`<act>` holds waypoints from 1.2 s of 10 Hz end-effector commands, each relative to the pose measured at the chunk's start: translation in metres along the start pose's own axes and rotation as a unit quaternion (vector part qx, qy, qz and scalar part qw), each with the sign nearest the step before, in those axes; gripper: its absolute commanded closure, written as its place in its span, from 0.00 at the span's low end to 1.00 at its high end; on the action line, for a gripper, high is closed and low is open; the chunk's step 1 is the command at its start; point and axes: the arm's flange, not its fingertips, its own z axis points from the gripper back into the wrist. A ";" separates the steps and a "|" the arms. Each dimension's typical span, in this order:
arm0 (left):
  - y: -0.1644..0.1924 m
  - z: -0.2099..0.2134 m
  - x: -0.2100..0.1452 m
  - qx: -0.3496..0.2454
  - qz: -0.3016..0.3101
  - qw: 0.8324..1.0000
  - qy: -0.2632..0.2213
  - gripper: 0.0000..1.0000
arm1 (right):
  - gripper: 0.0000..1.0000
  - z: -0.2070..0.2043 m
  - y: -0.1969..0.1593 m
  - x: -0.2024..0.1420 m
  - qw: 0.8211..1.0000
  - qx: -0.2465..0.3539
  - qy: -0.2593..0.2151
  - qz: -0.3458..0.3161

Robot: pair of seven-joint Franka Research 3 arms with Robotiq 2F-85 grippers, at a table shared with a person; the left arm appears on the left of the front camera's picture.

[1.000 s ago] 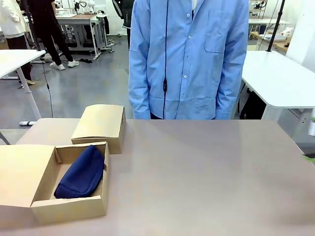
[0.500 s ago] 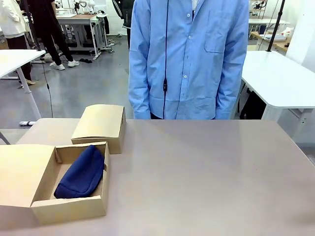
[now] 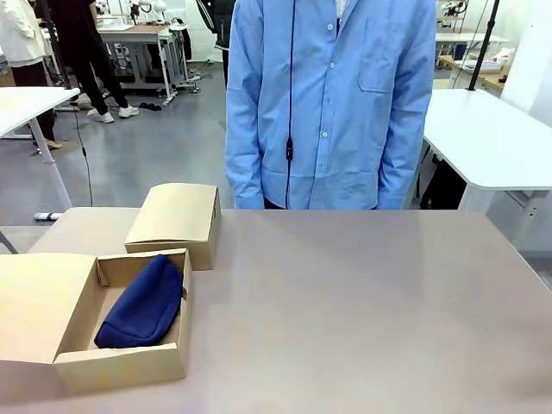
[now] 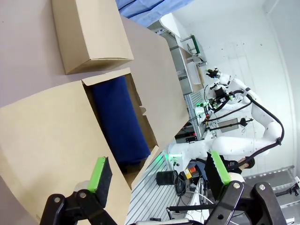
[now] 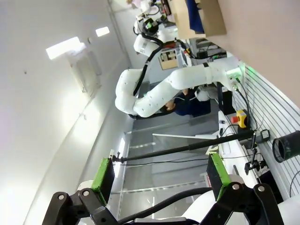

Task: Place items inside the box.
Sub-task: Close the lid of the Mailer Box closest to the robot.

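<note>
Against the frame of a second ago, a white and green object at the right edge of the front view has gone, while the table (image 3: 362, 302), the person in the blue shirt (image 3: 332, 103) and both boxes are unchanged. The open cardboard box (image 3: 121, 366), its lid flap laid out to the left, holds the navy zip pencil case (image 3: 142, 304), a soft, rounded pouch lying lengthwise, and a closed cardboard box (image 3: 177, 220) sits just behind it. The left tool (image 4: 159, 171) hangs with its jaws wide and empty over the open box's flap, and the right tool (image 5: 161, 173) is likewise spread wide with nothing between its pads, off the table's edge.

Two cardboard boxes (image 3: 129, 323) rest at the table's (image 3: 362, 302) left side.
</note>
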 end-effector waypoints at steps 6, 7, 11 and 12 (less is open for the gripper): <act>-0.026 0.016 0.024 0.034 -0.178 0.984 -0.003 0.00 | 0.00 -0.003 0.002 0.000 1.000 0.002 -0.010 -0.008; -0.036 0.032 0.029 0.063 -0.274 0.960 0.003 0.00 | 0.00 -0.003 0.002 0.000 1.000 0.002 -0.010 -0.008; -0.065 0.047 0.027 0.233 -0.246 0.936 0.091 0.00 | 0.00 -0.003 0.002 0.000 1.000 0.002 -0.010 -0.008; -0.069 0.063 0.033 0.131 -0.329 0.933 0.062 0.00 | 0.00 -0.003 0.002 0.000 1.000 0.002 -0.010 -0.008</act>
